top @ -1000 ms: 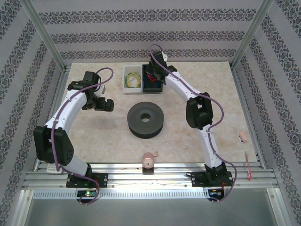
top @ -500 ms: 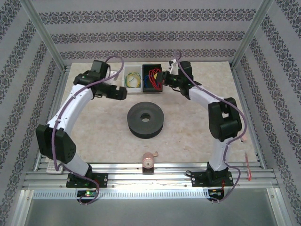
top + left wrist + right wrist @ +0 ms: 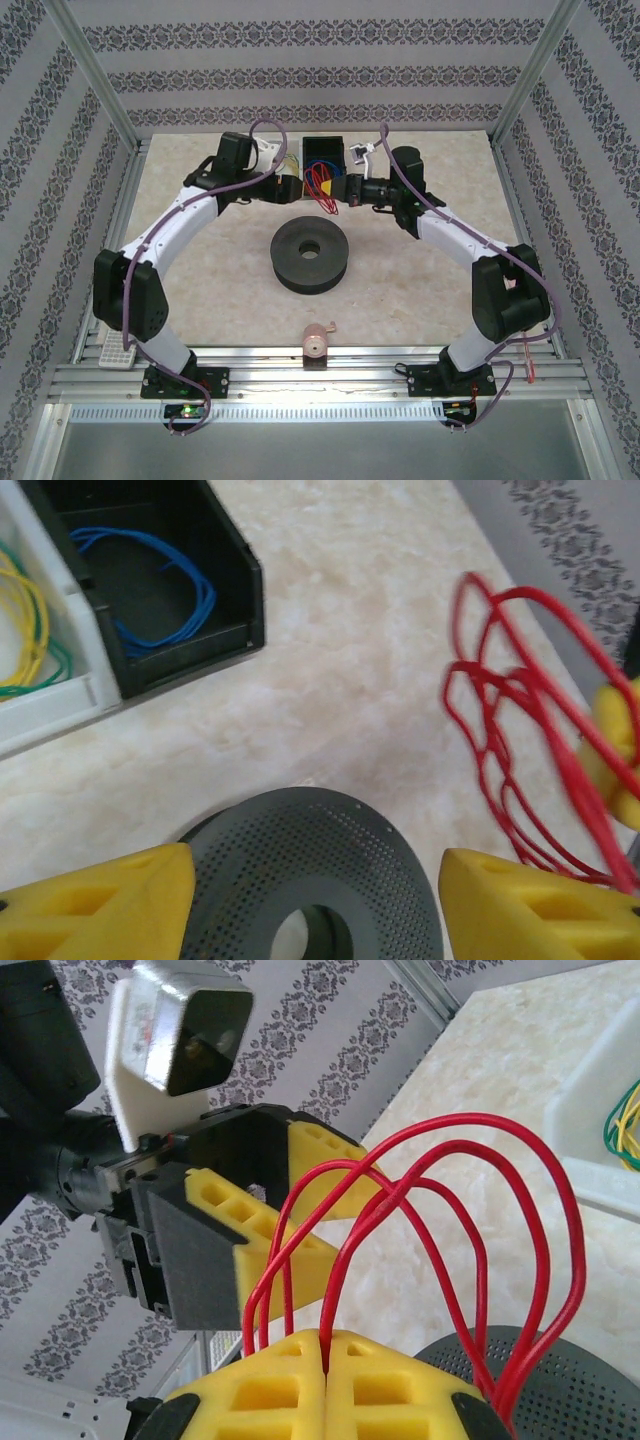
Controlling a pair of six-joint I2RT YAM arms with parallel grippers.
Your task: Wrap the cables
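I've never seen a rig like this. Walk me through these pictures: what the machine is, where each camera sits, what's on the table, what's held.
Two white robot arms, each ending in a two-finger gripper, are bolted at the table's near edge. One picture looks down from above; the other two come from cameras on the wrists. The right gripper is shut on a bundle of red cable. The left gripper is open, facing it. On the table: a black spool, a black bin holding a blue wire coil, a white bin holding a yellow-green wire coil, and a small pinkish spool near the front edge.
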